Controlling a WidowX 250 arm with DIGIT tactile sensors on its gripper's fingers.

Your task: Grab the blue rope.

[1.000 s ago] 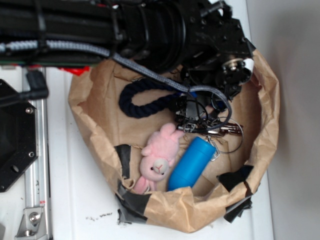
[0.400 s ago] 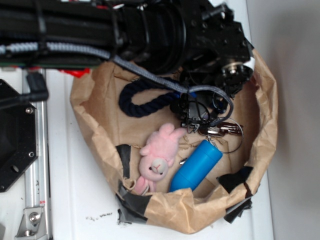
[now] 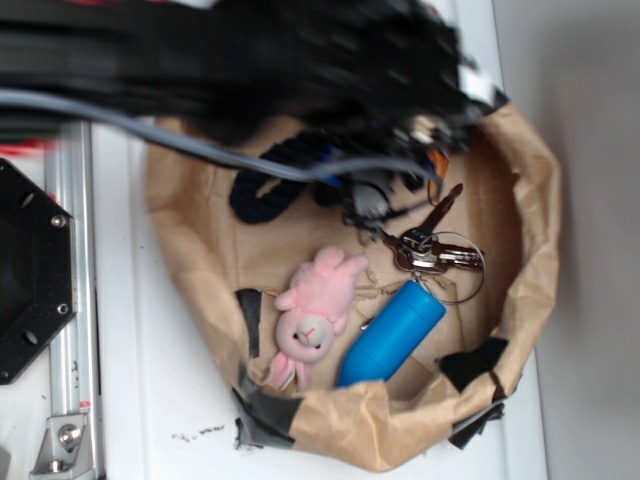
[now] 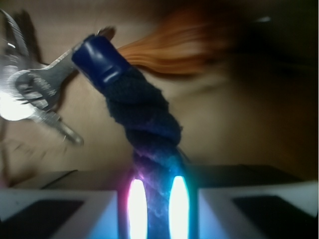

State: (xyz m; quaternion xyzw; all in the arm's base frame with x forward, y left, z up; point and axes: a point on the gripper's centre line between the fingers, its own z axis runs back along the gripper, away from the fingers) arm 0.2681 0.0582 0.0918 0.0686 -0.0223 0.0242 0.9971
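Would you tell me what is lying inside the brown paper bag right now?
The paper bag holds a pink plush toy, a blue cylinder, a bunch of keys and the blue rope, gripped near its capped end. The blurred arm hides the bag's upper part.

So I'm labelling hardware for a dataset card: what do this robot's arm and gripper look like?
The arm is black, blurred here, with a grey braided cable running along it. In the wrist view, the gripper has pale blocky jaws with dark recessed panels and two glowing strips, pinkish-white and cyan-white.
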